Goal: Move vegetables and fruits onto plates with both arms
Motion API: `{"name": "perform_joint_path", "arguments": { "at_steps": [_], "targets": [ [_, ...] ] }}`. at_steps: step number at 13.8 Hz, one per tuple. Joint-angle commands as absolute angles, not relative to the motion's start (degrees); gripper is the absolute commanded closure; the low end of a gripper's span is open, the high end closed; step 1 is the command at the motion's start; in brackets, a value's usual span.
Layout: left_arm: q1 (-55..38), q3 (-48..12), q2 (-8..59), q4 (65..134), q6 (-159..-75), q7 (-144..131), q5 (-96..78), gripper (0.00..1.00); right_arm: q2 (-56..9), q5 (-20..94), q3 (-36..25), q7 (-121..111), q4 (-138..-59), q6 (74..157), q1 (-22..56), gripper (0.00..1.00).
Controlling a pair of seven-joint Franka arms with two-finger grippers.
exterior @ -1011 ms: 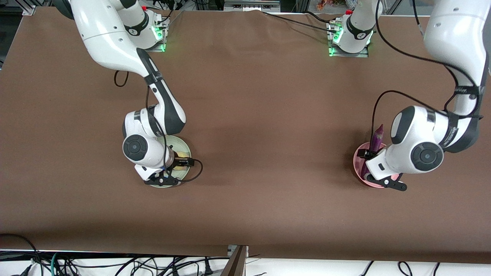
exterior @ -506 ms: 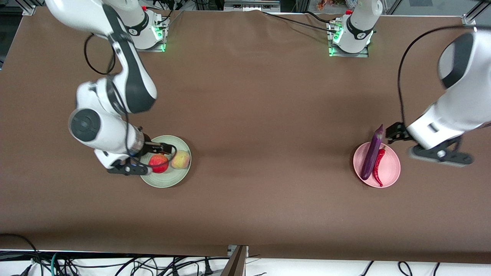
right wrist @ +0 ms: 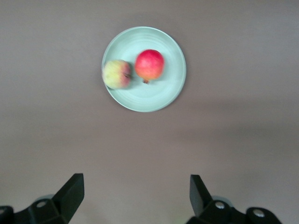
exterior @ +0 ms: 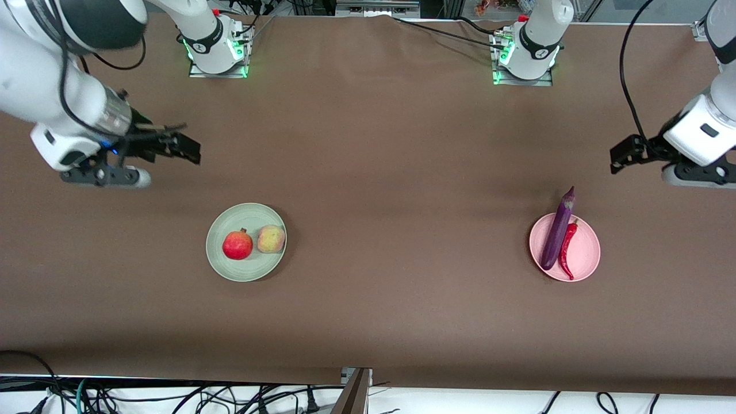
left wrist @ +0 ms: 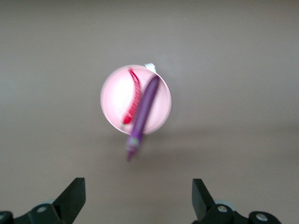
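The pale green plate [exterior: 244,270] holds the red fruit [exterior: 237,245] and the yellowish fruit [exterior: 271,239]; they also show in the right wrist view: the plate [right wrist: 163,93], the red fruit [right wrist: 149,65], the yellowish fruit [right wrist: 116,74]. The pink plate [exterior: 585,256] holds the purple eggplant [exterior: 556,237] and the red chili [exterior: 566,250]; they also show in the left wrist view: the plate [left wrist: 111,100], the eggplant [left wrist: 143,110], the chili [left wrist: 132,100]. My right gripper [exterior: 185,149] is open and empty, up over bare table. My left gripper [exterior: 625,152] is open and empty, up over bare table.
The brown table [exterior: 391,172] is bare between the two plates. The arm bases [exterior: 217,43] [exterior: 526,49] stand at the table's edge farthest from the front camera. Cables [exterior: 172,397] lie past the near edge.
Both grippers have risen off their plates and drawn back toward their own ends of the table. The fruits, the eggplant and the chili, hidden under the arms before, now lie uncovered on the plates.
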State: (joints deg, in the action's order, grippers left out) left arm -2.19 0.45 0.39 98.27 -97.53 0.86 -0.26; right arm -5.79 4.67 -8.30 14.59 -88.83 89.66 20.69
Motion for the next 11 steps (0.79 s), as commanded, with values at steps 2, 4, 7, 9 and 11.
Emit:
{"name": "perform_joint_path", "arguments": {
  "at_steps": [2, 4, 7, 9, 11],
  "targets": [
    [-1.7, 0.1, -1.6, 100.3, -98.3, 1.0, -2.2, 0.0, -0.5, 1.3, -7.8, 8.4, -94.9, 90.9, 21.4, 0.0],
    [-1.9, 0.0, -1.6, 99.8, -97.5, 0.9, -1.4, 0.0, -0.9, 1.1, -8.4, 5.7, -94.7, 91.1, 21.1, 0.0],
    [-1.9, 0.1, -1.6, 99.8, -96.9, 0.9, -1.5, 0.0, -1.8, 1.2, -8.4, 5.8, -93.4, 91.1, 21.1, 0.0],
    [-1.9, 0.0, -1.6, 99.8, -96.9, 0.9, -1.5, 0.0, -2.8, 1.2, -8.4, 5.3, -91.3, 90.4, 20.7, 0.0],
    [-1.9, 0.0, -1.6, 99.7, -96.9, 1.1, -1.4, 0.0, -2.8, 1.2, -9.0, 4.9, -89.6, 88.8, 20.3, 0.0]
  ]
}}
